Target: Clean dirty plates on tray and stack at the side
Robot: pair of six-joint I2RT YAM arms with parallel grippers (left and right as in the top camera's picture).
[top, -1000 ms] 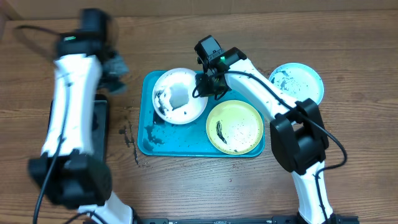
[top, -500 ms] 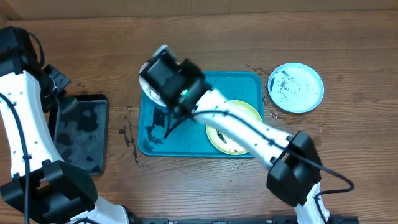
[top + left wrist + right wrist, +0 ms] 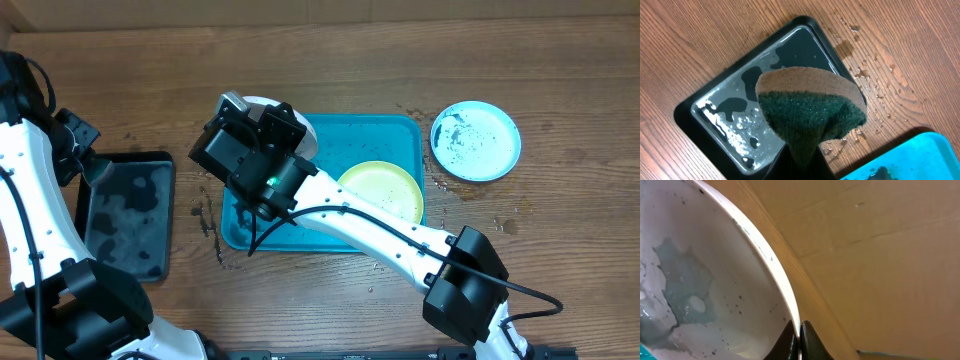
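Swung over from the far side of the tray, the right arm (image 3: 350, 215) now reaches across the left end of the turquoise rectangular plastic tray (image 3: 385, 135). The white speckled round plate (image 3: 300, 130) has gone with it, up off the tray floor where it lay a second ago. The left arm (image 3: 25, 200) has pulled back to the table's left edge.

From overhead, the yellow-green round plate (image 3: 390, 185) lies in the tray's right half, partly under the arm, so whether it bears a smear cannot be told. The light blue round plate (image 3: 480, 140) sits on the wooden table, right of the tray and apart from it, with dark smears showing along its left side. Nothing is stacked yet. By my reading one plate is in hand, one waits on the tray, and the one set aside looks unclean.

In the left wrist view, the left gripper (image 3: 802, 150) pinches a green-and-brown scouring sponge (image 3: 810, 100). The sponge bulges above the fingers over the small black rectangular tray (image 3: 684, 112), which holds puddles of water. A corner of the turquoise tray shows at lower right.

In the right wrist view, the right gripper (image 3: 799, 342) has its fingers pressed onto the white plate's rim, nipping it at the edge. The plate's bowl carries a pale grey-blue wet film and fine specks. No heavy dark smear shows in the visible part, so it looks largely wiped, though still wet.
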